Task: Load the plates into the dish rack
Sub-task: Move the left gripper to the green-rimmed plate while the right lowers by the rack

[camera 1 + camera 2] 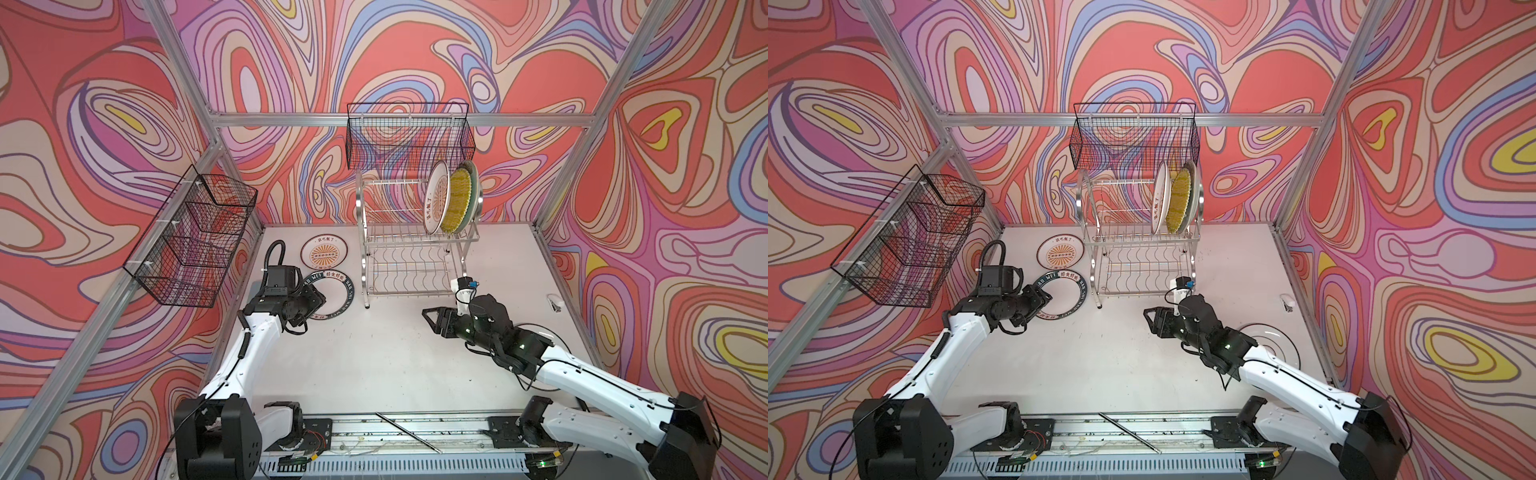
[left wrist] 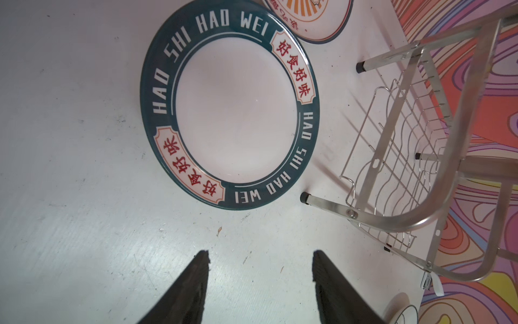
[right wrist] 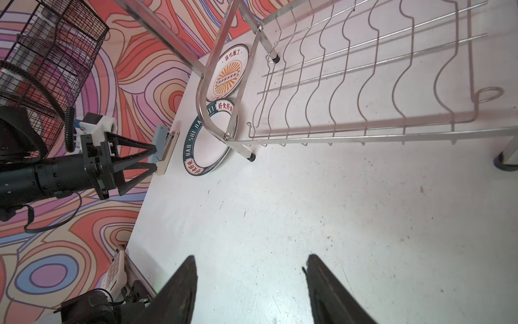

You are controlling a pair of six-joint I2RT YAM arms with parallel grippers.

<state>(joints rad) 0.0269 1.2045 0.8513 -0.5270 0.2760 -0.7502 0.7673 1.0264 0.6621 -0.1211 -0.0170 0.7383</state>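
Plainly, both jaws gape empty above the table (image 1: 386, 365).

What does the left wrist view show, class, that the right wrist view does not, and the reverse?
Only the left wrist view: the green-rimmed plate whole, nothing across it. Only the right wrist view: the black mesh basket and the right gripper, open. Both: that plate, the sunburst plate, the lower shelf of the dish rack, the open left gripper.
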